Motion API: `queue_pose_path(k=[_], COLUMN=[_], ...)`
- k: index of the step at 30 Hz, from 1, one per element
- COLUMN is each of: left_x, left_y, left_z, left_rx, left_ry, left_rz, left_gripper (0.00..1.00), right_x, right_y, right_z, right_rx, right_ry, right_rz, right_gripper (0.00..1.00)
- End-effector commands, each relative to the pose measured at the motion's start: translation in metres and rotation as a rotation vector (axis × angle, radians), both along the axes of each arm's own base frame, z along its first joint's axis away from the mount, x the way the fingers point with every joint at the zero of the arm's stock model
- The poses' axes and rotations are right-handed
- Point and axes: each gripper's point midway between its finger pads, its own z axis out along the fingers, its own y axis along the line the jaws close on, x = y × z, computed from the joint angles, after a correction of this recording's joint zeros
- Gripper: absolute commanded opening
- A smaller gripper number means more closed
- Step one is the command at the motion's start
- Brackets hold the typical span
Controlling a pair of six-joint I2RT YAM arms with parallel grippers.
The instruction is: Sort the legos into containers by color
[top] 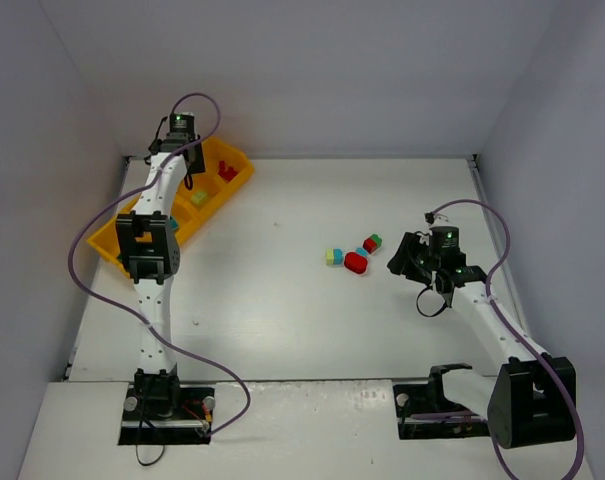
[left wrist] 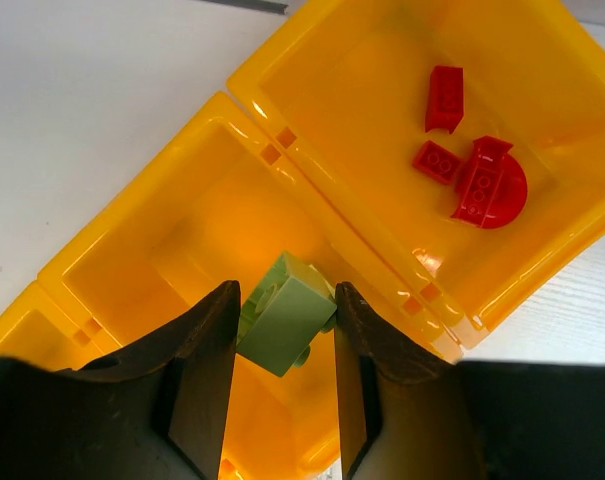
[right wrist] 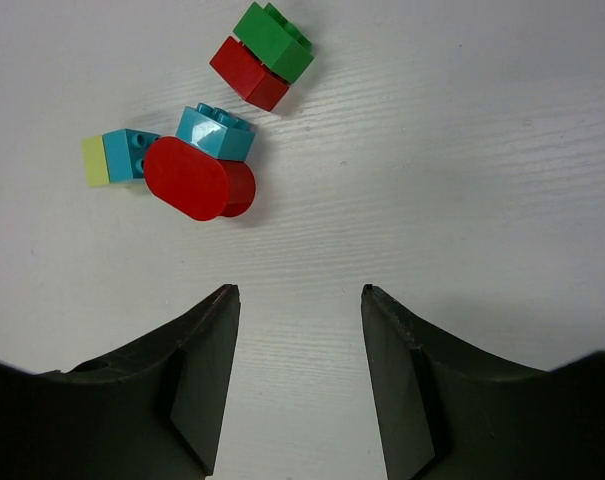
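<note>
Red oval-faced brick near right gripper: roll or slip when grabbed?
Red brick probably stiff and light: small moulded plastic. Rounded ends may slip from the right gripper. It seems to touch the teal brick, so pushing likely shifts both.

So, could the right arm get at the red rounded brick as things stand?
Probably yes: the right gripper is open and empty, with only bare table between it and the red rounded brick.
</note>
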Motion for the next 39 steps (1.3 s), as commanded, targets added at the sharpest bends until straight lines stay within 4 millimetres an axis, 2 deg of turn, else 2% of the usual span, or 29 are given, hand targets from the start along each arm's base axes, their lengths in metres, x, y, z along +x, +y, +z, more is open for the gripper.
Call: queue_pose_path(k=[1, 7, 10, 12, 14, 18, 23, 26, 28, 29, 31, 32, 33, 35, 36, 37, 39], left_x=[-0.001, -0.009, -0.014, -0.017, -0.018, -0.017, -0.015, -0.021, -0.032, -0.037, -0.054, -0.06, -0.074, -0.088, -0.098, -0.107, -0.12], left_y=[0.005, 0.002, 0.002, 0.004, 0.005, 0.004, -0.003, -0.021, -0.044, -0.062, -0.089, -0.102, -0.123, -0.151, -0.166, -0.177, -0.191], left_z=[0.065, 0.069, 0.079, 0.079, 0.075, 0.078, 0.09, 0.106, 0.116, 0.118, 0.121, 0.121, 0.116, 0.115, 0.118, 0.107, 0.104], left_rx=[0.013, 0.007, 0.01, 0.021, 0.032, 0.029, -0.01, -0.085, -0.138, -0.149, -0.176, -0.199, -0.222, -0.297, -0.322, -0.358, -0.416], left_ry=[-0.132, -0.128, -0.14, -0.138, -0.123, -0.133, -0.16, -0.194, -0.203, -0.206, -0.204, -0.202, -0.182, -0.167, -0.162, -0.13, -0.11], left_rz=[0.007, -0.012, -0.022, -0.019, -0.02, -0.026, -0.032, -0.059, -0.128, -0.16, -0.231, -0.25, -0.295, -0.354, -0.386, -0.413, -0.426], left_gripper=[0.29, 0.3, 0.36, 0.41, 0.42, 0.46, 0.47, 0.48, 0.5, 0.52, 0.57, 0.59, 0.61, 0.65, 0.65, 0.66, 0.66], right_x=[0.018, 0.021, 0.022, 0.023, 0.023, 0.024, 0.028, 0.035, 0.04, 0.05, 0.057, 0.062, 0.067, 0.075, 0.082, 0.084, 0.09], right_y=[0.003, 0.002, 0.003, 0.004, 0.005, 0.009, 0.014, 0.019, 0.021, 0.023, 0.03, 0.035, 0.044, 0.054, 0.059, 0.067, 0.074], right_z=[0.021, 0.024, 0.028, 0.03, 0.031, 0.036, 0.044, 0.049, 0.05, 0.056, 0.054, 0.057, 0.064, 0.06, 0.068, 0.061, 0.059], right_rx=[0.018, 0.018, 0.019, 0.02, 0.021, 0.027, 0.025, 0.004, -0.009, -0.016, -0.019, -0.015, -0.017, -0.021, -0.031, -0.037, -0.048], right_ry=[-0.076, -0.084, -0.094, -0.098, -0.102, -0.112, -0.133, -0.144, -0.147, -0.176, -0.17, -0.181, -0.199, -0.191, -0.214, -0.194, -0.189], right_rz=[-0.001, -0.002, 0.004, 0.009, 0.014, 0.028, 0.057, 0.097, 0.115, 0.128, 0.152, 0.17, 0.195, 0.225, 0.246, 0.27, 0.285], right_gripper=[0.49, 0.49, 0.51, 0.51, 0.52, 0.52, 0.52, 0.51, 0.51, 0.51, 0.51, 0.51, 0.51, 0.51, 0.51, 0.5, 0.5])
